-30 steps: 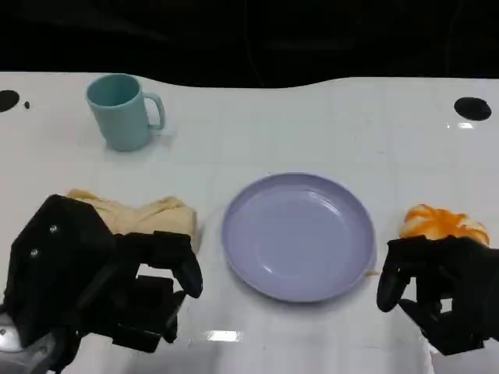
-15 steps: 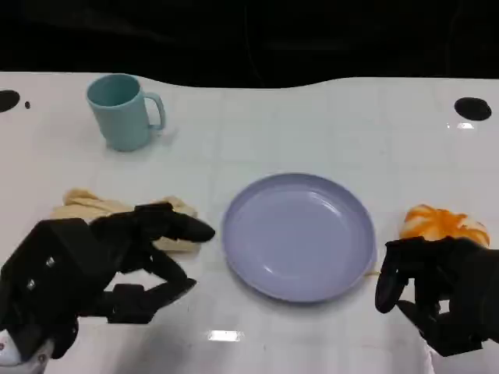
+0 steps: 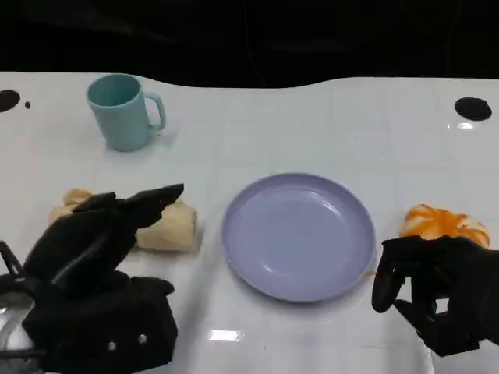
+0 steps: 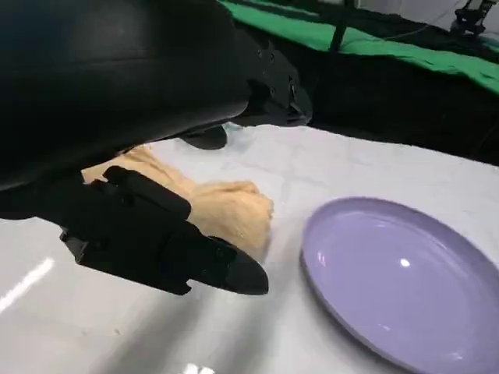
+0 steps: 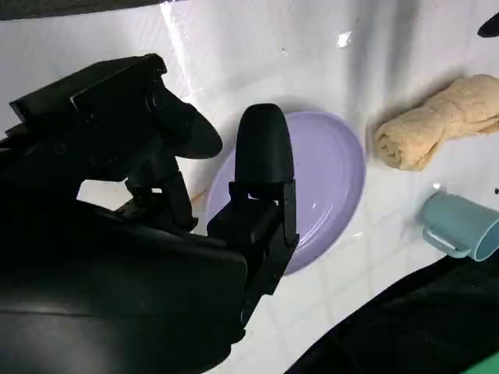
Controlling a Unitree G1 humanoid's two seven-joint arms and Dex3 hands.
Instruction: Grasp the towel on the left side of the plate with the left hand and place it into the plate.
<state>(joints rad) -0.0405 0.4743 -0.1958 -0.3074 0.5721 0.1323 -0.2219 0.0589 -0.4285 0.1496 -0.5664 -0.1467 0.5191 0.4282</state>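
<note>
Beige terry cloth, the rolled towel (image 3: 160,226) is lying on the white table (image 3: 312,117) at nine o'clock of the plate, its right end stopping just short of the rim with a strip of bare table between. The left hand (image 3: 97,249) is hanging over the towel's right half with fingers (image 3: 156,199) spread and gripping nothing. A teal mug (image 3: 121,111) is standing well apart at eleven o'clock. The lavender plate (image 3: 299,235) is sitting at centre. An orange cloth (image 3: 443,224) is lying at three o'clock beside the rim. The right hand (image 3: 437,292) is resting at four o'clock, fingers curled inward on nothing.
</note>
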